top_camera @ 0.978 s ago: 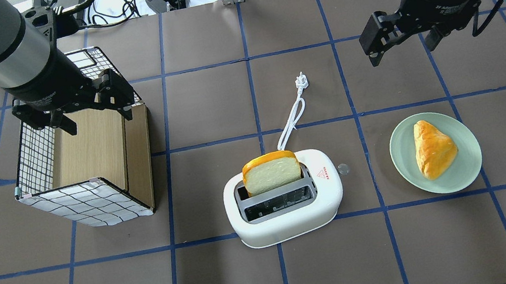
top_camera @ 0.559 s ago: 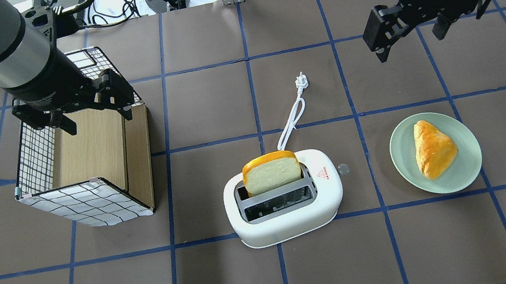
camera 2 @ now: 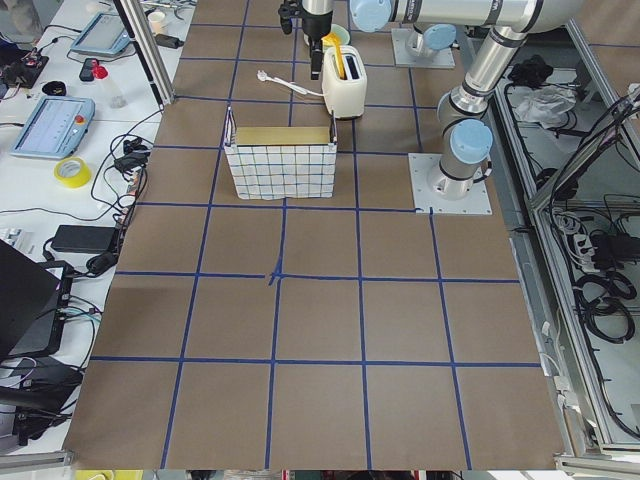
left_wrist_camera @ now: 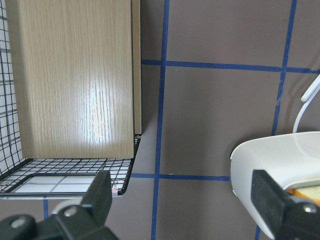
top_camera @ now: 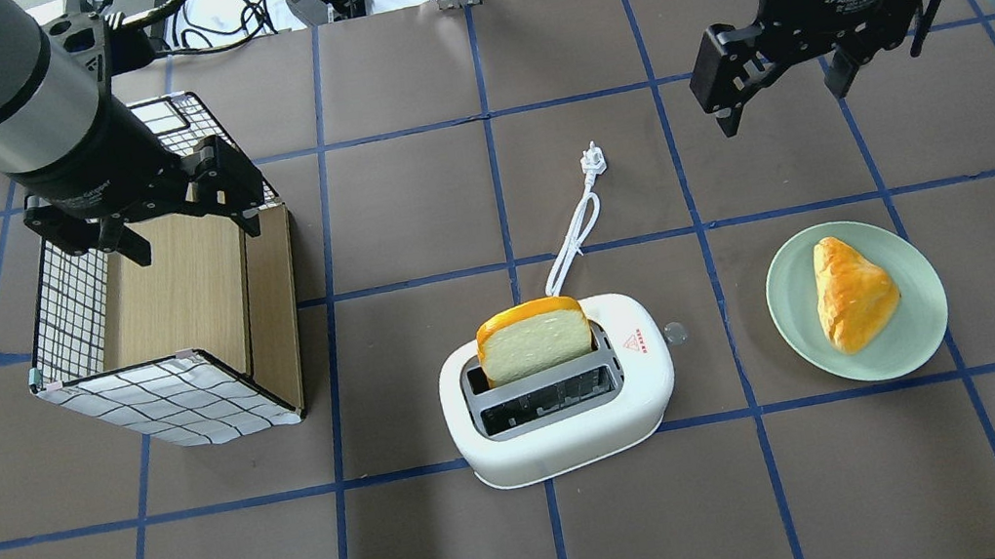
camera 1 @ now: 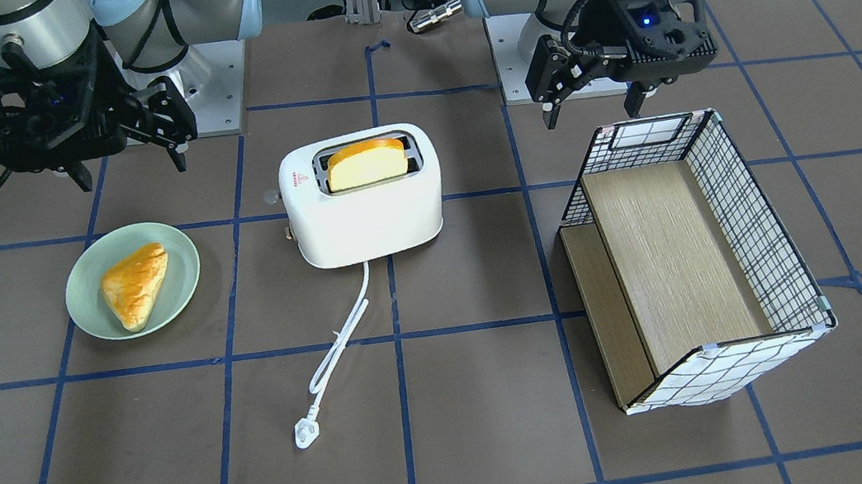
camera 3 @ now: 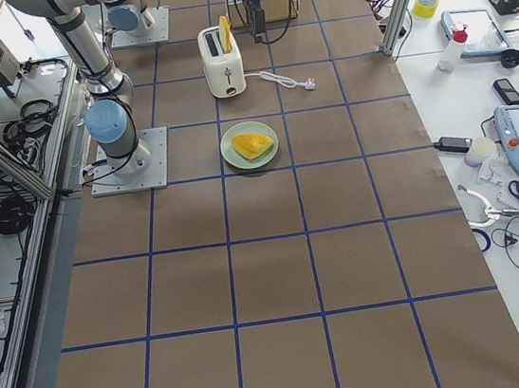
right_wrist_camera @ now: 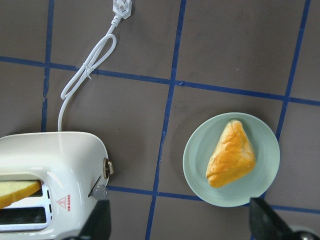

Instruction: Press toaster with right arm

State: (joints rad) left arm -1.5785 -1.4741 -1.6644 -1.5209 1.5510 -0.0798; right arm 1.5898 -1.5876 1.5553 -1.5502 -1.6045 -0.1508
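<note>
The white toaster (top_camera: 569, 427) stands mid-table with a bread slice (top_camera: 534, 341) upright in its far slot; it also shows in the front view (camera 1: 365, 217). Its small side lever (top_camera: 674, 332) sticks out on the plate's side and shows in the right wrist view (right_wrist_camera: 100, 190). Its cord (top_camera: 575, 238) trails away to a plug (top_camera: 593, 159). My right gripper (top_camera: 782, 101) is open and empty, hovering high, beyond the plate and far from the toaster; it shows in the front view (camera 1: 130, 169) too. My left gripper (top_camera: 190, 235) is open and empty above the basket.
A pale green plate (top_camera: 920, 335) with a golden pastry (top_camera: 849, 291) sits to the right of the toaster. A wire basket (top_camera: 171, 407) with a wooden insert and checked lining lies on its side at the left. Cables and devices lie past the table's far edge.
My right wrist has barely moved in the overhead view; its gripper stays open. The left arm, toaster and bread have not moved.
</note>
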